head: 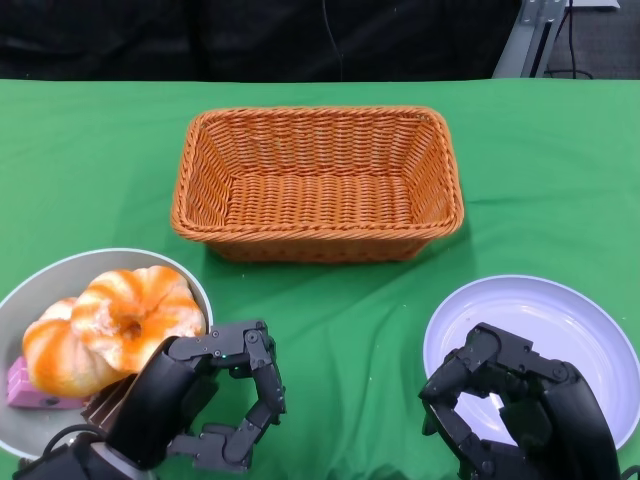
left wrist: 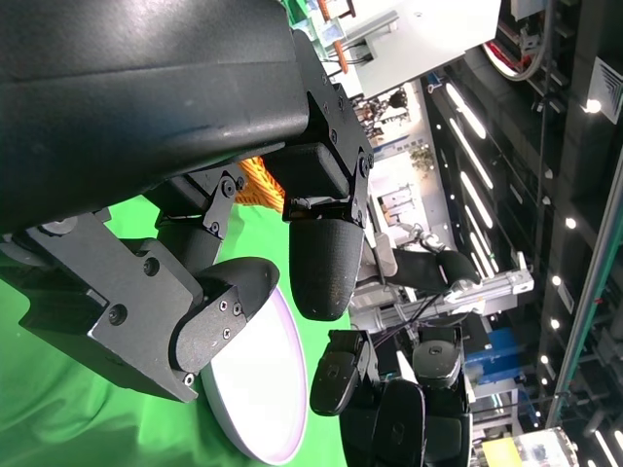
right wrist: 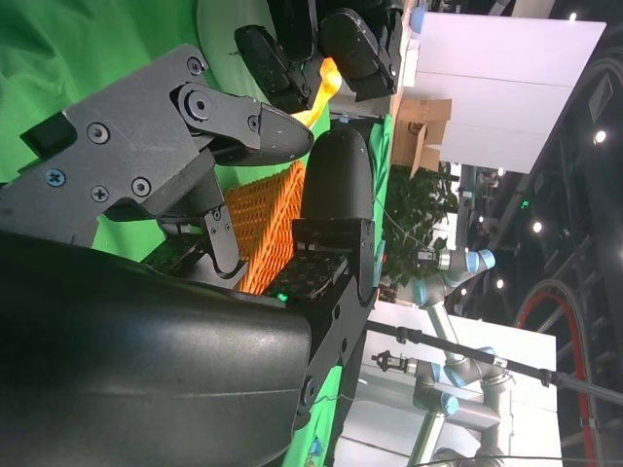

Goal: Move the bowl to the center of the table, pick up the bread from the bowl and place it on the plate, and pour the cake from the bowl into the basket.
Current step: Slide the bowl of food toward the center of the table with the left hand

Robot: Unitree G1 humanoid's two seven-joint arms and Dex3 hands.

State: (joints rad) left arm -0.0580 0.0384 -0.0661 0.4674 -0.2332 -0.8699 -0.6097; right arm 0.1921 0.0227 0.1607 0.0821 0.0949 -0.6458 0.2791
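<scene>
A grey bowl [head: 60, 262] sits at the table's near left. It holds two orange-and-white bread rolls [head: 135, 315] and a pink piece of cake [head: 25, 385] at its left side. My left hand [head: 200, 405] hovers just right of the bowl's rim, fingers curled shut around nothing. A white plate [head: 560, 320] lies at the near right. My right hand [head: 520, 405] hangs over its left edge, fingers shut and empty. The wicker basket [head: 320, 118] stands empty at the middle back. The left wrist view shows the plate [left wrist: 258, 389] and my right hand [left wrist: 389, 409].
Green cloth covers the table [head: 330, 310]. A strip of bare cloth lies between bowl, plate and basket. In the right wrist view the basket [right wrist: 263, 209] shows between my fingers, with my left hand [right wrist: 311, 39] and a bit of bread [right wrist: 326, 83] beyond.
</scene>
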